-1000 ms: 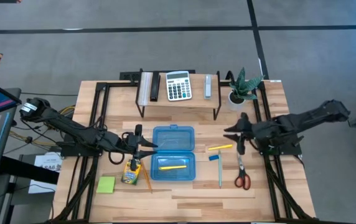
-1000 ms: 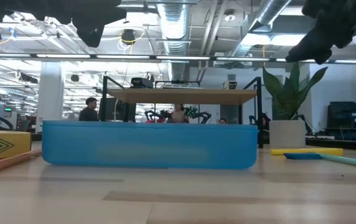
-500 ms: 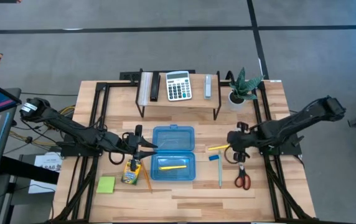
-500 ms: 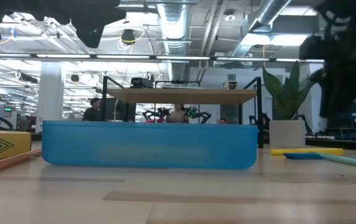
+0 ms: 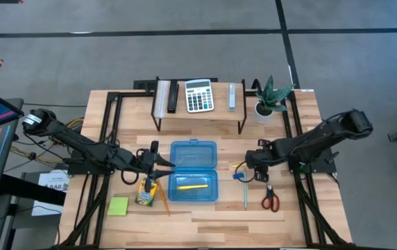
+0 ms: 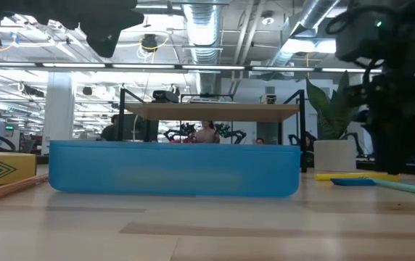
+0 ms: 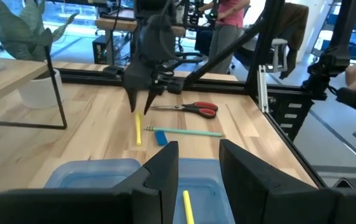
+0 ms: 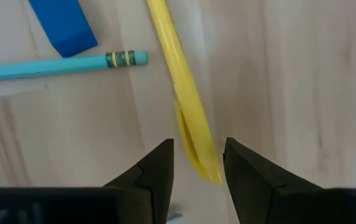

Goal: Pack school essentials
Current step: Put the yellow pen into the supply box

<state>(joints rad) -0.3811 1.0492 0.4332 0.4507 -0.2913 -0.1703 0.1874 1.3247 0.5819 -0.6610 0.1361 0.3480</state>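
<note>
On the worktop's (image 5: 205,215) right half, right claw (image 5: 244,165) has come down from mid-air onto the loose yellow pen (image 8: 184,93), fingers spread astride its tip, not pinching yet. Teal pencil (image 8: 60,64) and blue eraser (image 8: 63,25) lie beside it. Left claw (image 5: 158,165) unmoved by blue case (image 5: 193,170), fingers slightly apart, empty.

Open-plan lab, exposed ducts (image 6: 204,29), workbenches (image 6: 211,111)
</note>
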